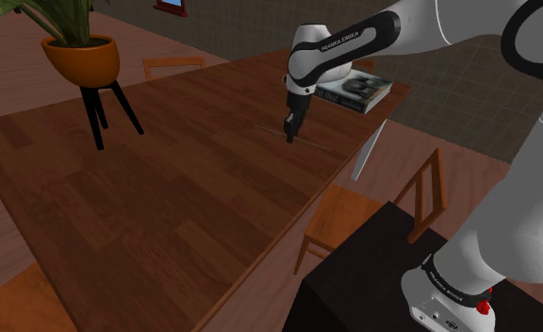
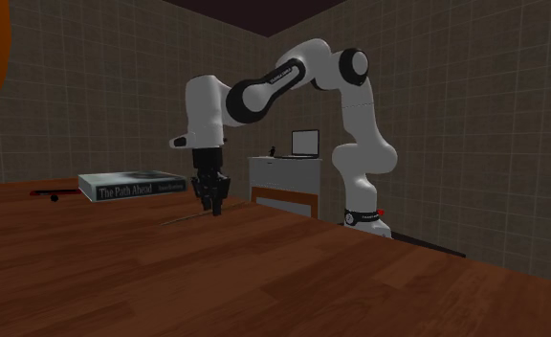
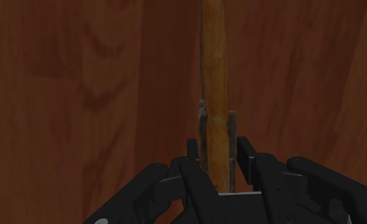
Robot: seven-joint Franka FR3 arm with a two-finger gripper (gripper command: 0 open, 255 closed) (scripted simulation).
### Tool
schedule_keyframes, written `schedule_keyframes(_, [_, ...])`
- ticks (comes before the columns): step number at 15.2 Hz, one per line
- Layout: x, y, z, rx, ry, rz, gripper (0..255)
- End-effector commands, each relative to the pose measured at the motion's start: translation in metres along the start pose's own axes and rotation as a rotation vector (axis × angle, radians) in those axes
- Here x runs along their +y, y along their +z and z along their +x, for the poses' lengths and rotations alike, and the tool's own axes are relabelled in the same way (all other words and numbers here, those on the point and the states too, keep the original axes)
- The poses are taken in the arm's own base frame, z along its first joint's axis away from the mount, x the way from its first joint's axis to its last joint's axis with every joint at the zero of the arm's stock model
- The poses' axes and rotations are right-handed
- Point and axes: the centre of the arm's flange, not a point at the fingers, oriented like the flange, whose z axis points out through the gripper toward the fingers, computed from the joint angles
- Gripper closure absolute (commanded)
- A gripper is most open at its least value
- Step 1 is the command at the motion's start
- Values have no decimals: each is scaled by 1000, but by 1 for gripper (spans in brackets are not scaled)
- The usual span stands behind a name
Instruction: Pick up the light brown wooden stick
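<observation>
Black gripper (image 3: 217,137) pinching the wooden stick (image 3: 214,63) low over the table (image 1: 166,207).
Its two fingers press the sides of a thin, slightly knobbly, orange-brown stick that runs straight out from between them, over dark reddish plank-grained wood. Near the gripper a flat book (image 1: 354,91) lies at the table's corner. A wooden chair (image 1: 354,212) stands at the edge nearer the arm's base.

thin orange-brown stick (image 3: 214,70), knobbly, on wood table (image 3: 80,95), clasped between fingers (image 3: 232,137)
</observation>
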Motion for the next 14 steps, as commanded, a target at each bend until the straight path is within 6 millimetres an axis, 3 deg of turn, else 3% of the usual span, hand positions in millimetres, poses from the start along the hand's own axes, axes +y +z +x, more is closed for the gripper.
schedule_keyframes(1, [-2, -9, 0, -1, -1, 1, 255])
schedule_keyframes(12, [-5, -67, -2, -1, -1, 1, 255])
schedule_keyframes(14, [-5, -68, -2, -1, -1, 1, 255])
